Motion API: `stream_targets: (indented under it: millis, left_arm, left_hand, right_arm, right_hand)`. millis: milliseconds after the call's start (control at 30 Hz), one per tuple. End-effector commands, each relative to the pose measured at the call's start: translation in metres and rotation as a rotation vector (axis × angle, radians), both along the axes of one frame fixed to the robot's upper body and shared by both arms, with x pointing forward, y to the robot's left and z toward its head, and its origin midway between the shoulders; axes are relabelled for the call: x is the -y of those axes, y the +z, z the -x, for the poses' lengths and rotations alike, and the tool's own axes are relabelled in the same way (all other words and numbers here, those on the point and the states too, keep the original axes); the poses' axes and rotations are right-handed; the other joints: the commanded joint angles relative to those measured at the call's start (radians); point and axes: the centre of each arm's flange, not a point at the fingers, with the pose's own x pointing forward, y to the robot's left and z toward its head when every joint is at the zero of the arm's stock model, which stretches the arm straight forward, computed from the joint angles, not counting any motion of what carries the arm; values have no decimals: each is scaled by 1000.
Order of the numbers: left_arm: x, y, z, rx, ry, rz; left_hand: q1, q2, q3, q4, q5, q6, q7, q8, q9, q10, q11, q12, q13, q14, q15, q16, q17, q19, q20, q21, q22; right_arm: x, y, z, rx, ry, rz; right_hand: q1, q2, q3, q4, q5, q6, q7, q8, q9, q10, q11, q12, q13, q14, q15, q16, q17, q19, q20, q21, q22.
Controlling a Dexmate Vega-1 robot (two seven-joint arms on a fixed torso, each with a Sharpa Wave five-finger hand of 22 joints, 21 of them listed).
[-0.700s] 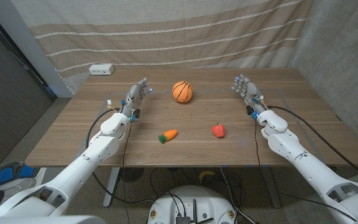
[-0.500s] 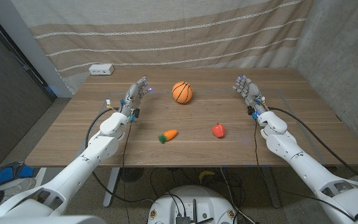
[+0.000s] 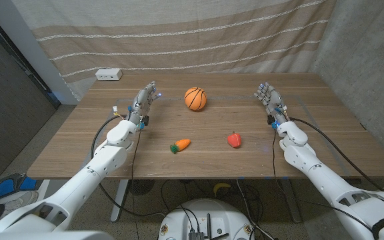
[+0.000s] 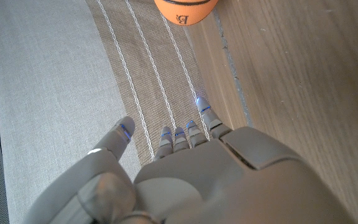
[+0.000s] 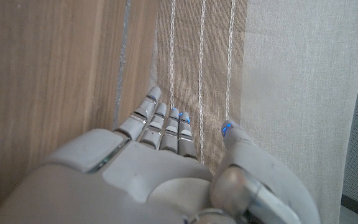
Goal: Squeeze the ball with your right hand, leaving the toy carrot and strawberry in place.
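Nearest the robot on the wooden worktop (image 3: pixel 79 143) lay the toy carrot (image 3: pixel 181 145), left of the middle, with the strawberry (image 3: pixel 234 139) just to its right and a little apart. Farther back, the left robot hand (image 3: pixel 143 105) stood at the left with fingers extended and apart, grasping nothing. The right robot hand (image 3: pixel 270 103) stood at the right, likewise released, fingers straight and spread, well apart from every toy. Between the two hands and slightly farther away sat the ball (image 3: pixel 195 98), an orange basketball, untouched and nearer the left hand. At the far left edge rested a white power strip (image 3: pixel 109 75), with a striped curtain (image 3: pixel 179 33) hanging behind.
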Motion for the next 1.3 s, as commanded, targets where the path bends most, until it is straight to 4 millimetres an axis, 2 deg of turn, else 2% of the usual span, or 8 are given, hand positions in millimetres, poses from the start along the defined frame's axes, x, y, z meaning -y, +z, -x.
stream_targets:
  millis: [33, 267, 633, 800, 1300]
  left_arm:
    - [3, 2, -4, 9, 2, -16]
    - [3, 2, -5, 4, 7, -11]
    - [3, 1, -8, 1, 12, -7]
    - [2, 2, -10, 0, 11, -9]
    - [1, 0, -13, 3, 5, -2]
  left_hand:
    - [-3, 22, 8, 1, 5, -4, 4, 6, 5, -7, 0, 5, 2, -7, -2, 6, 2, 4, 9, -5, 1]
    - [-5, 16, 7, -3, 4, -7, 1, 5, 5, -10, 0, 4, 2, -9, -4, 5, 0, 3, 11, -8, 1]
    - [-8, 7, 5, -10, 4, -7, -4, 6, 5, -12, -1, 3, 2, -10, -5, 4, -2, 6, 12, -12, 1]
    - [-8, 6, 5, -13, 4, -5, -5, 7, 5, -11, -1, 4, 2, -11, -3, 3, -3, 8, 14, -14, 1]
    - [-11, 2, 3, -19, 3, -3, -11, 8, 5, -11, 2, 4, 2, -8, -2, 4, -4, 15, 16, -17, 2]
  right_arm:
    - [7, 2, 7, 14, -85, 13]
    - [9, 16, 17, 61, -202, 57]
    - [8, 36, 27, 131, -326, 105]
    - [5, 45, 30, 162, -361, 136]
    - [-4, 67, 43, 241, -468, 233]
  right_hand:
    - [-2, -9, 8, -3, -4, -2, 0, 1, 3, 2, 4, 4, -2, -12, 2, 1, 1, -5, 4, -5, 1]
    - [1, -19, 9, -15, -5, -7, 1, 0, 2, -5, 3, 2, -7, -14, 9, -1, -4, -14, 12, -12, 1]
    - [13, -15, 19, -39, -1, 17, -3, 8, 2, 25, 5, 13, -14, 14, 12, 11, -13, 9, 23, -9, 1]
    - [30, -17, 30, -60, 4, 33, 1, 13, 2, 36, 8, 16, -18, 28, 15, 14, -20, 15, 31, -10, 1]
    - [43, -17, 37, -81, 11, 51, -5, 15, 2, 53, 4, 20, -23, 45, 9, 20, -26, 31, 35, -9, 1]
